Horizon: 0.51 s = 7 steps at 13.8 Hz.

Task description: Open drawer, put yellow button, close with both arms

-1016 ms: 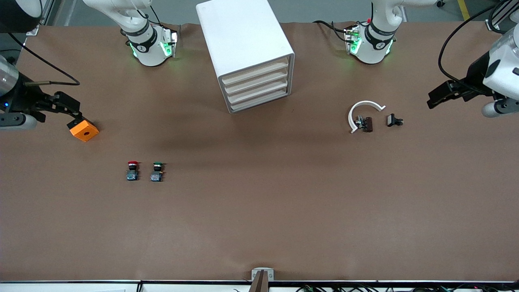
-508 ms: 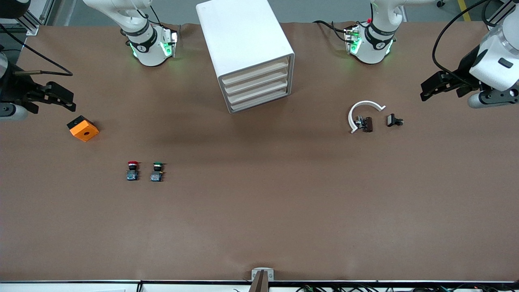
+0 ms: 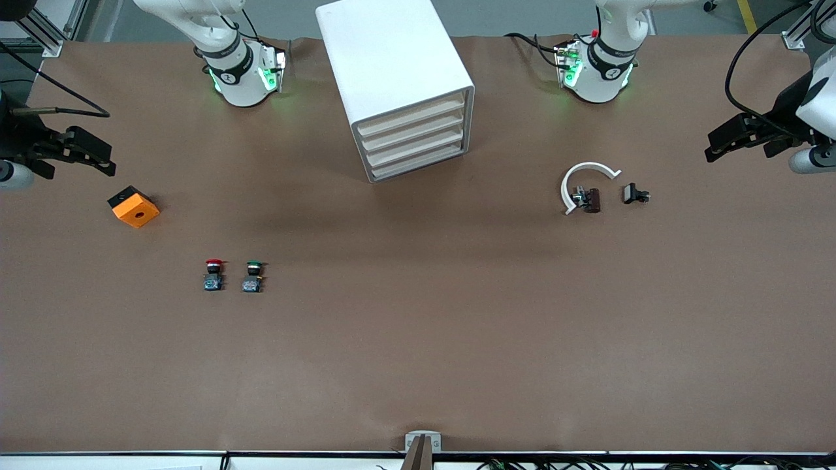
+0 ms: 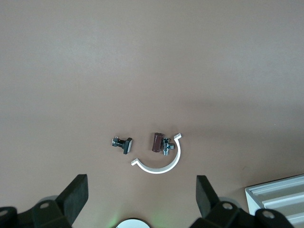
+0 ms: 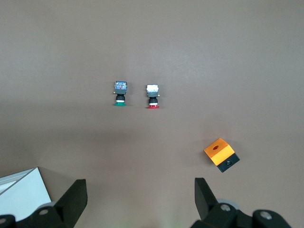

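Note:
The yellow button is on the table near the right arm's end. The white cabinet [image 3: 398,72] stands between the arm bases, its four drawers [image 3: 414,141] all shut; a corner of it shows in the left wrist view [image 4: 280,194] and the right wrist view [image 5: 21,197]. My left gripper [image 3: 718,147] is open and empty above the table at the left arm's end, with its fingers [image 4: 76,194] wide apart. My right gripper [image 3: 98,160] is open and empty above the right arm's end, high above the table, with fingers [image 5: 205,192] wide apart.
A red-capped button [image 3: 213,274] and a green-capped button [image 3: 253,275] lie side by side, nearer the front camera than the yellow button. A white curved piece [image 3: 578,176], a brown part [image 3: 591,199] and a black clip [image 3: 633,194] lie near the left arm's end.
My right gripper was high above the table one second ago, covering part of the yellow button in the front view; it has pulled away toward the table's end, leaving the button in full view. My left gripper has shifted outward toward its end.

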Available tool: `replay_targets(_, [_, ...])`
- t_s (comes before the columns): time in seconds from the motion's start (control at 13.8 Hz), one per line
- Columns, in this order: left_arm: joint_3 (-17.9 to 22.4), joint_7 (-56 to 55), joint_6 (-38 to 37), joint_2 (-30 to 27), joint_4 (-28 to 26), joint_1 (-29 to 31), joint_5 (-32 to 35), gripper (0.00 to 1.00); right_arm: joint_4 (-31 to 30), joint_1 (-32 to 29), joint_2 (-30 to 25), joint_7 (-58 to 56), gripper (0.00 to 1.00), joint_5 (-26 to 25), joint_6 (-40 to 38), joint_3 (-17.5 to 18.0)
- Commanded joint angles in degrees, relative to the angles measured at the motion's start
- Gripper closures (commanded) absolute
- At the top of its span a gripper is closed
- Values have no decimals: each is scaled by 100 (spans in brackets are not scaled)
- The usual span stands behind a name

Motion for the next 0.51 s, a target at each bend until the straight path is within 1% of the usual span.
replay_targets(0.0, [-50,49,-70,-45,125,31,107,0,109,-44,13,-22,0,-81,-98,38])
replay_targets(0.07, [-50,40,-79,34,248,22,116,0,109,-44,13,-22,0,-81,-98,38])
replay_targets(0.44, [-58,23,-237,61,266,5,125,0,118,-44,13,-22,0,-90,-98,38])
